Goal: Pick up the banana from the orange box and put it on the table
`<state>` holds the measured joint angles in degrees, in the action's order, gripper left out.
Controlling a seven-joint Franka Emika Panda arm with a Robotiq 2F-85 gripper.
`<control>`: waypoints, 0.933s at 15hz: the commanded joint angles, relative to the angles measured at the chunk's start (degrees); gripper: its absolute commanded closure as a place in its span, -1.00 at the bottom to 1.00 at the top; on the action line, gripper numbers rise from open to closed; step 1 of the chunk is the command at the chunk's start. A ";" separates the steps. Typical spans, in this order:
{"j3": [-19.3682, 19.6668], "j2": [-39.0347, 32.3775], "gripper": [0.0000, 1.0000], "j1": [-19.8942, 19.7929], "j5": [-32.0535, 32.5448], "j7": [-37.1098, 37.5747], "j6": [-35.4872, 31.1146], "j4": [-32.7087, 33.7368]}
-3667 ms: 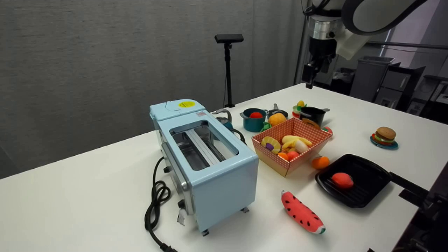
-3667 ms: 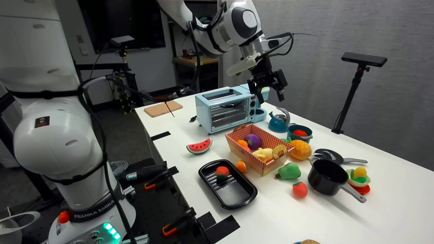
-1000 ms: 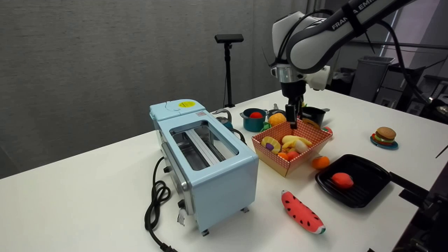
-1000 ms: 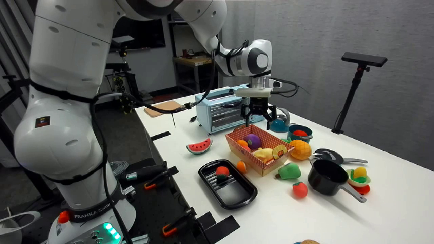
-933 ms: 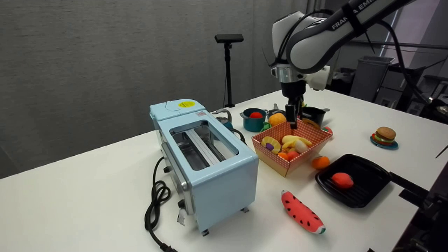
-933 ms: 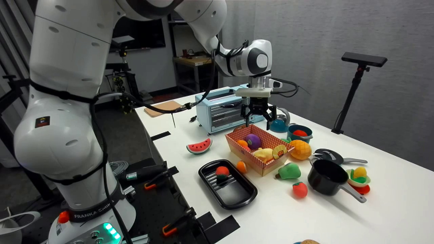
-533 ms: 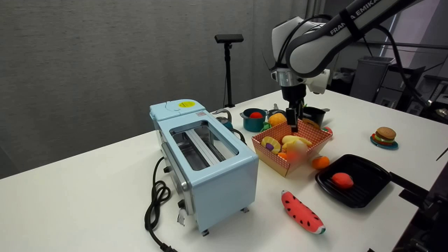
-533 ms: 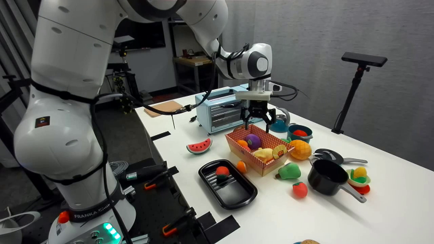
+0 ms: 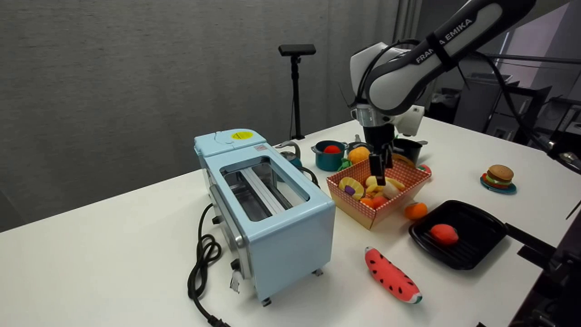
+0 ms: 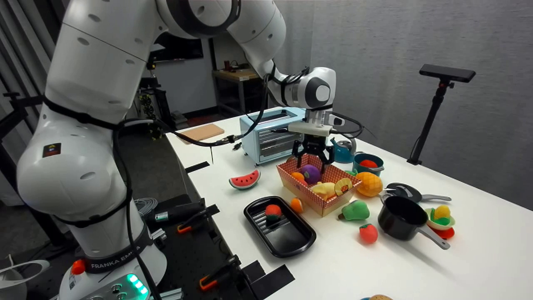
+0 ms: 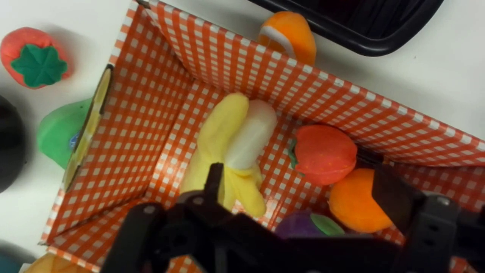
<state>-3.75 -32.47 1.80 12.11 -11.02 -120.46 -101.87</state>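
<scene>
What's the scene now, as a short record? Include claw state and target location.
target: banana, partly peeled, white flesh showing
location: in the checked box, not yet lifted out
also in box: strawberry, orange, purple fruit
claw: claw open, holding nothing, over or inside the box; depth against its rim unclear
beside box: citrus piece, between box and pan; contact unclear
pan: black, red fruit in it
toaster: toaster, light blue, on the table
destination: table
</scene>
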 commanded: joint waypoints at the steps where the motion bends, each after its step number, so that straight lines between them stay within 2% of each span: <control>1: -1.00 -1.78 -1.00 -2.23 -5.25 -4.22 0.73 2.88; 7: -0.68 -1.99 -1.00 -4.48 -9.79 -7.02 1.16 4.26; 14: 0.15 -2.11 -1.00 -5.03 -9.48 -6.24 0.91 4.97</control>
<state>-3.61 -33.74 -2.79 3.86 -16.39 -120.46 -98.58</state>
